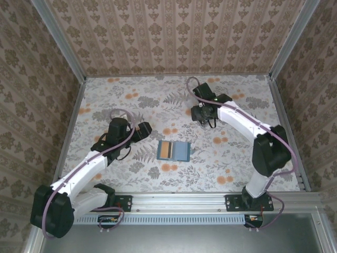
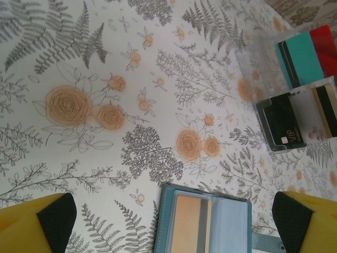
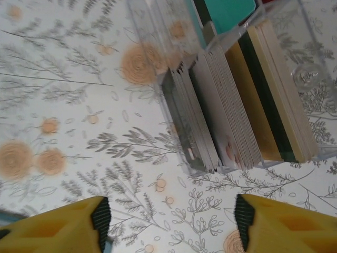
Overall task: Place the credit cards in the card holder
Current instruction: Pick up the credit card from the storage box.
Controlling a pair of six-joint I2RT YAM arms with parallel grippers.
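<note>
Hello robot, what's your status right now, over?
Grippers: left gripper open, empty; right gripper open, empty, facing clear tray of cards. Open card holder by left gripper, tan card on one panel. No obstacle seen.

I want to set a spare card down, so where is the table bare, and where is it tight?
Bare table: far-left corner, between the back wall and left arm; also near-right, between the card holder and right arm base. Crowded: around the card holder and clear tray, where the left claw and right claw hang.
</note>
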